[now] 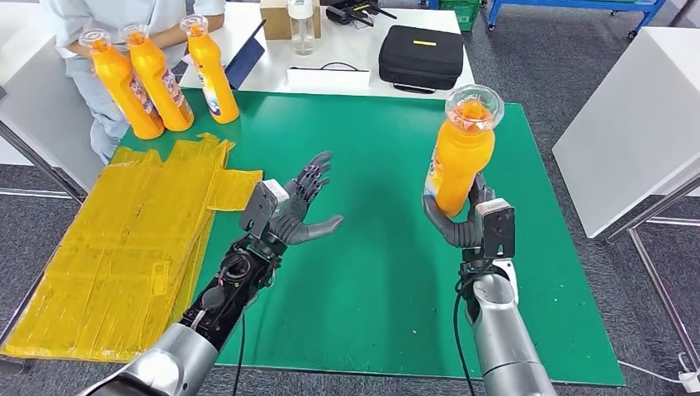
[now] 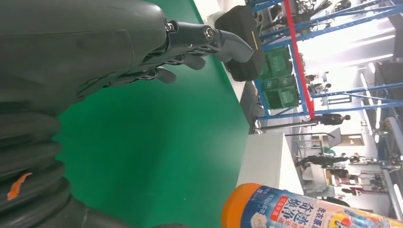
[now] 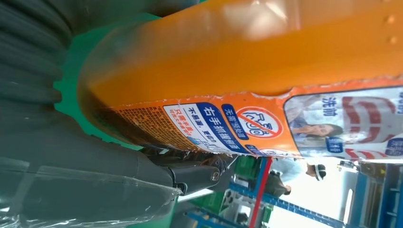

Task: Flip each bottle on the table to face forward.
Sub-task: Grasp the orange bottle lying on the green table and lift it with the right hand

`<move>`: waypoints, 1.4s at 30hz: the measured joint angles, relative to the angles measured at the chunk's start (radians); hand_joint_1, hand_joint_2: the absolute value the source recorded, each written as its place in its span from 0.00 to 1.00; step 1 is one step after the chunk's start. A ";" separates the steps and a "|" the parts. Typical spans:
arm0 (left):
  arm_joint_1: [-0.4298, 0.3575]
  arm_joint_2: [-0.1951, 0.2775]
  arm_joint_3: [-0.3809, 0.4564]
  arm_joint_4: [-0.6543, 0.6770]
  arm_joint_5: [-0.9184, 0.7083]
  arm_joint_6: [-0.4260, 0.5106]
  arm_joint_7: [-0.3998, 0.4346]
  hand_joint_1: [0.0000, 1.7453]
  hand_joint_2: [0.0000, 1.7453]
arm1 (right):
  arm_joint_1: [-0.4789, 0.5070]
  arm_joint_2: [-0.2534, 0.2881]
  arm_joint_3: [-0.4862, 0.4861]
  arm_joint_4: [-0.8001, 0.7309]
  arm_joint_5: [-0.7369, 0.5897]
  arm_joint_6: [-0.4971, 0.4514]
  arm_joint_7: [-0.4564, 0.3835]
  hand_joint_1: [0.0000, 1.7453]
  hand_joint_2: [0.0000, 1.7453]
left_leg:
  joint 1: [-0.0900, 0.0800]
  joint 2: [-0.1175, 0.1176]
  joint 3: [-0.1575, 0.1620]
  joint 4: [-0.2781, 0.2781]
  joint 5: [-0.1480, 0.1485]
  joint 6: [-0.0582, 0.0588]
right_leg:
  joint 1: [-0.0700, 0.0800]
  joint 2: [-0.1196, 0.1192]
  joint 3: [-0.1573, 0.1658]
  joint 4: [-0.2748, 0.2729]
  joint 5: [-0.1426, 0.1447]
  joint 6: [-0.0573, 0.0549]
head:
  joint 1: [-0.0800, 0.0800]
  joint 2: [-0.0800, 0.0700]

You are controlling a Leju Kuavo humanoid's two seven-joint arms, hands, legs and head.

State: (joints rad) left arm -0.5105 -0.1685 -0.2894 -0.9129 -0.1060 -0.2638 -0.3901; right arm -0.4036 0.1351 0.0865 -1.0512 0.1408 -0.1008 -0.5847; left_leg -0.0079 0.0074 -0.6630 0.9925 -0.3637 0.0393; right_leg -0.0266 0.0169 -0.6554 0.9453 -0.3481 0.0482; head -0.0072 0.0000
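My right hand (image 1: 462, 221) grips an orange bottle (image 1: 460, 158) by its base and holds it upright above the green mat (image 1: 371, 272), clear cap on top. The right wrist view has the bottle (image 3: 247, 80) close up, with its printed label turned to that camera and my right hand (image 3: 85, 175) beneath it. My left hand (image 1: 301, 206) is raised over the mat's middle, fingers spread, palm toward the bottle, holding nothing. In the left wrist view my left hand (image 2: 119, 52) is open, and the bottle's labelled base (image 2: 304, 209) lies some way off. Three more orange bottles (image 1: 161, 78) stand at the mat's far left corner.
A person in a pale top (image 1: 107, 25) sits behind the three bottles. Yellow plastic sheets (image 1: 124, 247) cover the left of the table. Behind the mat, a white table (image 1: 272, 58) carries a black case (image 1: 421, 56), a clear bottle (image 1: 301, 29) and a cardboard box (image 1: 276, 18).
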 joint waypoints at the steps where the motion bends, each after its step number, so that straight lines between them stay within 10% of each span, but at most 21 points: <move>1: 0.000 0.002 -0.003 -0.002 0.010 -0.011 0.000 0.00 1.00 | -0.004 0.003 0.006 0.009 -0.023 0.049 -0.003 1.00 1.00 | 0.000 0.000 0.000 0.000 0.000 0.000 | 0.000 0.000 0.000 0.000 0.000 0.000 | 0.000 0.000; 7: -0.012 0.007 -0.026 -0.018 0.076 -0.061 0.023 0.00 1.00 | -0.067 0.055 0.075 0.116 -0.080 0.242 -0.024 1.00 1.00 | 0.000 0.000 -0.001 0.000 0.001 0.000 | 0.000 0.000 -0.002 0.000 0.000 0.000 | 0.000 0.000; 15: -0.049 0.006 -0.031 -0.074 0.025 0.109 0.059 0.00 1.00 | -0.100 0.089 0.151 0.198 -0.074 0.216 -0.019 1.00 1.00 | 0.000 0.000 -0.002 0.000 0.001 -0.001 | 0.000 -0.001 -0.003 0.001 0.000 0.000 | 0.000 0.000; 42: -0.030 0.001 -0.055 -0.191 -0.007 0.122 0.072 0.00 1.00 | -0.110 0.106 0.217 0.246 -0.020 0.161 -0.005 1.00 1.00 | 0.000 0.000 -0.005 0.000 0.001 -0.001 | 0.000 -0.001 -0.006 0.001 0.000 0.000 | 0.000 0.000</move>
State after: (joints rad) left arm -0.5405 -0.1674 -0.3443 -1.1041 -0.1133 -0.1417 -0.3177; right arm -0.5136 0.2411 0.3036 -0.8052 0.1206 0.0604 -0.5897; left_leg -0.0077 0.0071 -0.6680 0.9928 -0.3624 0.0387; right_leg -0.0265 0.0160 -0.6610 0.9458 -0.3480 0.0480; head -0.0072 0.0000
